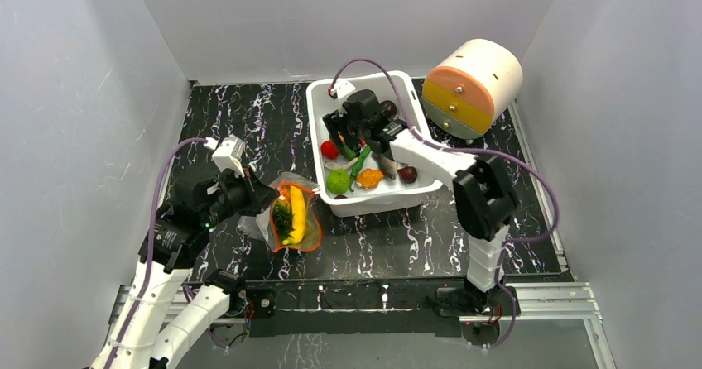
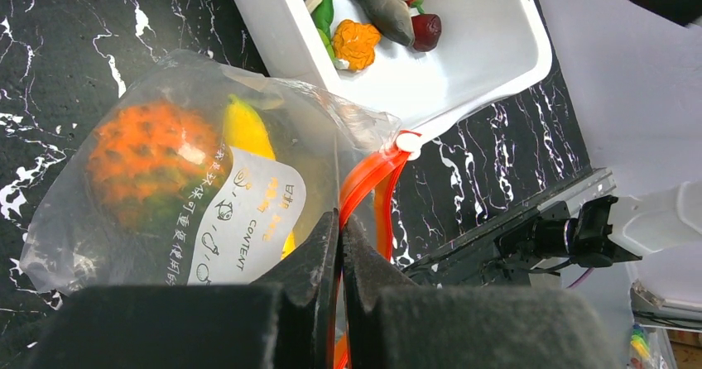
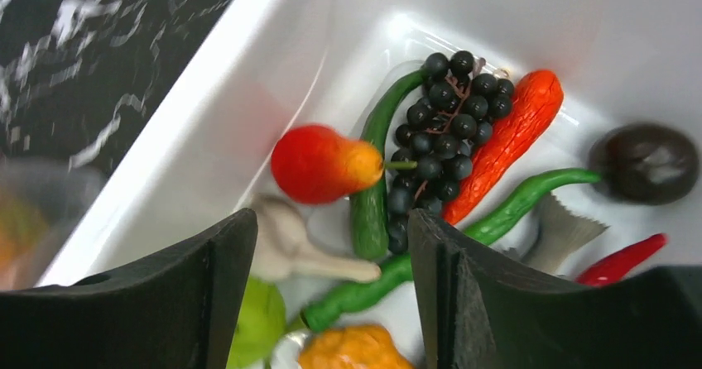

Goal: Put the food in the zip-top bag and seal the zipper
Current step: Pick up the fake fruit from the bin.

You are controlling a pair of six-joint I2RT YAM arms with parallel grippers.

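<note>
The clear zip-top bag (image 1: 294,216) lies left of the white bin (image 1: 319,96). Inside it are a pineapple (image 2: 145,166) and a yellow banana (image 2: 244,129). My left gripper (image 2: 339,220) is shut on the bag's mouth, and the red-orange zipper (image 2: 372,179) runs between its fingers. My right gripper (image 3: 331,228) hangs open over the bin (image 3: 248,71) with nothing in it. Below it lie a red-orange fruit (image 3: 319,164), dark grapes (image 3: 443,121), a pale garlic (image 3: 286,241), a lime (image 3: 257,323), a red chili (image 3: 621,261) and a fish tail (image 3: 563,228).
A round cream drum with an orange and yellow face (image 1: 473,86) stands at the back right, close to the bin. Grey walls close in the black marbled table (image 1: 232,121) on three sides. A metal rail (image 1: 546,299) runs along the near edge.
</note>
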